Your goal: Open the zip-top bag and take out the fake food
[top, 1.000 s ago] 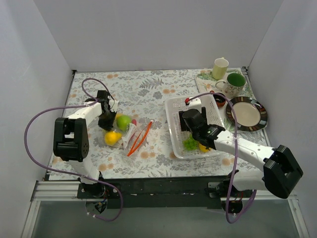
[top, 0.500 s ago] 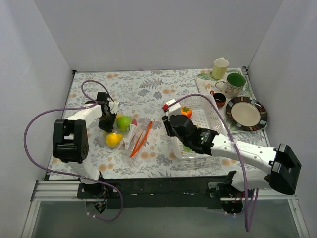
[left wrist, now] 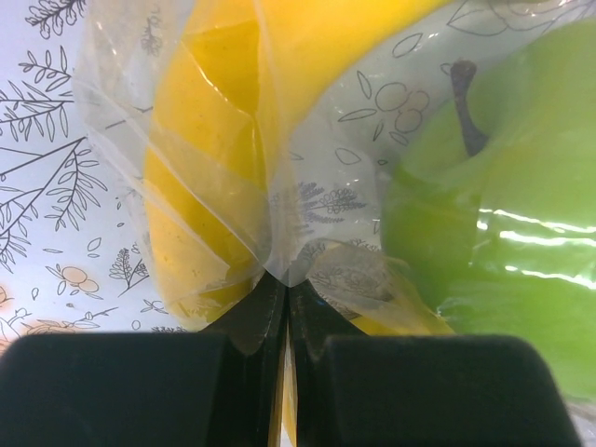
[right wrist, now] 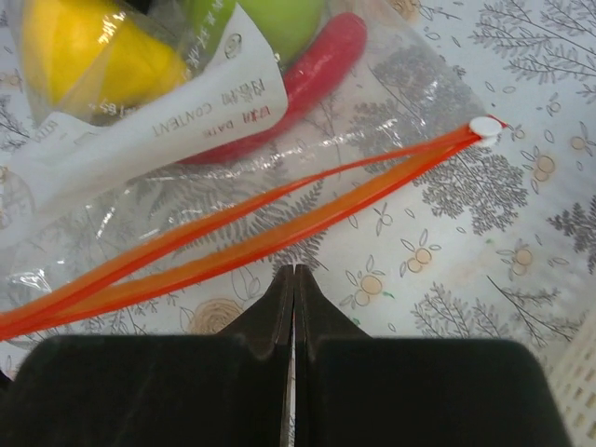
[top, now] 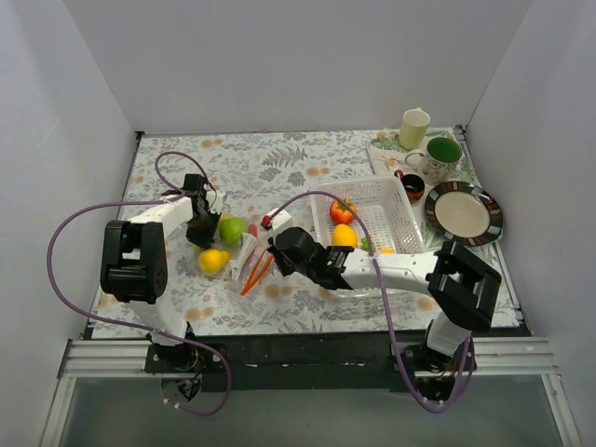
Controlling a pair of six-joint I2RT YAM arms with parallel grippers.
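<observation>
At the counter's nine o'clock the bag (top: 244, 253), food (top: 233, 227) inside, is gripped by its film in the clenched left pincer (left wrist: 284, 284), while the right pincer (right wrist: 293, 275), clenched on nothing, is poised at three o'clock of the zip (right wrist: 279, 228), so the bag may be dragged rather than opened; "DATE" and "CONTENT" are legible on its label (right wrist: 158, 130).

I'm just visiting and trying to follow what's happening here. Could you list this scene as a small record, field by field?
Left tool: shut on a fold of the zip-top bag
Right tool: shut, tips right beside the zip strip; whether it grips anything is unclear
Bag mouth: the strip's two halves lie parted
In the bag: green apple, yellow fruit, red chili
In the white basket: red-orange piece, yellow piece
</observation>
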